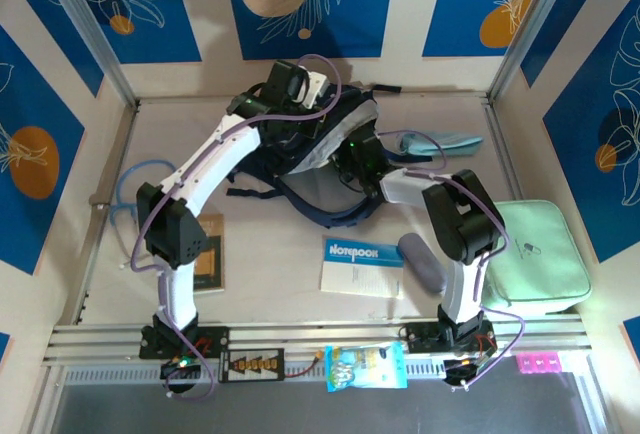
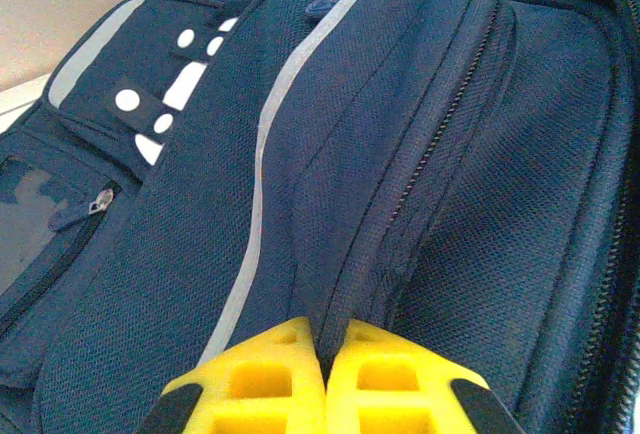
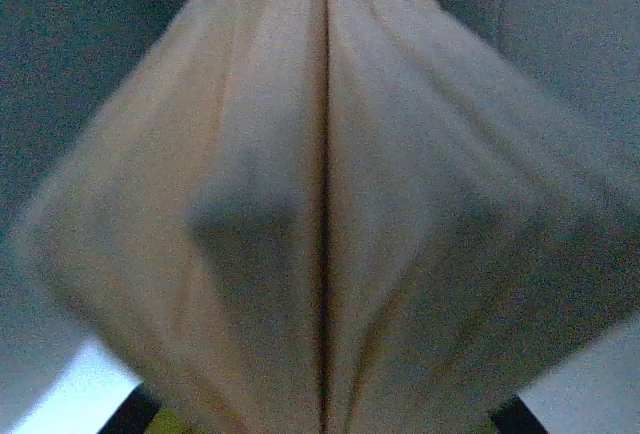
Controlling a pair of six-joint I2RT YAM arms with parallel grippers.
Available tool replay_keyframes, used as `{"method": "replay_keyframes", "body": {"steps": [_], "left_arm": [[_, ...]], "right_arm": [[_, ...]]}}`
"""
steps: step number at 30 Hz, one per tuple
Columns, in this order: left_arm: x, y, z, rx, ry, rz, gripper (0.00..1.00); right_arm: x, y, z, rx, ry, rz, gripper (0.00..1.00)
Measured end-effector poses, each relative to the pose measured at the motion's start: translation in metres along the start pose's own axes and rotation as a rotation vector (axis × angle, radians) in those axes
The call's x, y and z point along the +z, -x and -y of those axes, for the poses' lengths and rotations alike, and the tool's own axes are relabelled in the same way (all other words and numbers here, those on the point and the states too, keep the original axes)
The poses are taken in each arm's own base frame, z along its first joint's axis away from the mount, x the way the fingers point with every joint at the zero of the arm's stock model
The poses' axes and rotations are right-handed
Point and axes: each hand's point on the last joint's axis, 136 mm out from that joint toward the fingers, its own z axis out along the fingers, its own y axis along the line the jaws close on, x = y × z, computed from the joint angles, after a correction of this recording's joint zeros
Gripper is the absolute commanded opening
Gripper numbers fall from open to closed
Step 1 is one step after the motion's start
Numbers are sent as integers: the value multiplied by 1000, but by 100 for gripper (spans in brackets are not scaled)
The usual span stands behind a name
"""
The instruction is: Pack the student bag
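A brown book (image 1: 208, 254) lies at the lower left of the table (image 1: 270, 254). The left gripper (image 2: 325, 342) is pinched tight on a navy fold of the bag (image 1: 318, 194), which sits at upper centre. The right gripper (image 1: 352, 160) clamps a pale fold of the bag. Lower right lie a notebook (image 1: 364, 265), a grey pouch (image 1: 421, 264) and a mint case (image 1: 535, 254).
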Motion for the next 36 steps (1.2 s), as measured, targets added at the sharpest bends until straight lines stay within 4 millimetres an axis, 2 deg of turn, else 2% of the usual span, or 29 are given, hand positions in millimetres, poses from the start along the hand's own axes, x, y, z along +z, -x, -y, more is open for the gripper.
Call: {"method": "replay_keyframes", "body": {"steps": [6, 12, 18, 22, 30, 33, 36], "left_arm": [[-1, 1, -2, -5, -10, 1, 0], [-1, 1, -2, -6, -11, 2, 0], [-1, 1, -2, -6, -15, 1, 0], [0, 0, -2, -7, -15, -2, 0], [3, -3, -2, -16, -15, -6, 0], [9, -10, -2, -23, -24, -15, 0], [17, -26, 2, -27, -62, -41, 0]], "right_arm": [[29, -3, -10, 4, 0, 8, 11], [41, -5, -8, 36, -35, 10, 28], [40, -10, 23, 126, -167, -37, 61], [17, -13, 29, 151, -226, -55, 69], [-63, -12, -5, 187, -150, -55, 66], [-88, -13, -1, 195, -143, -54, 65], [-113, -13, 14, 179, -191, -29, 65]]}}
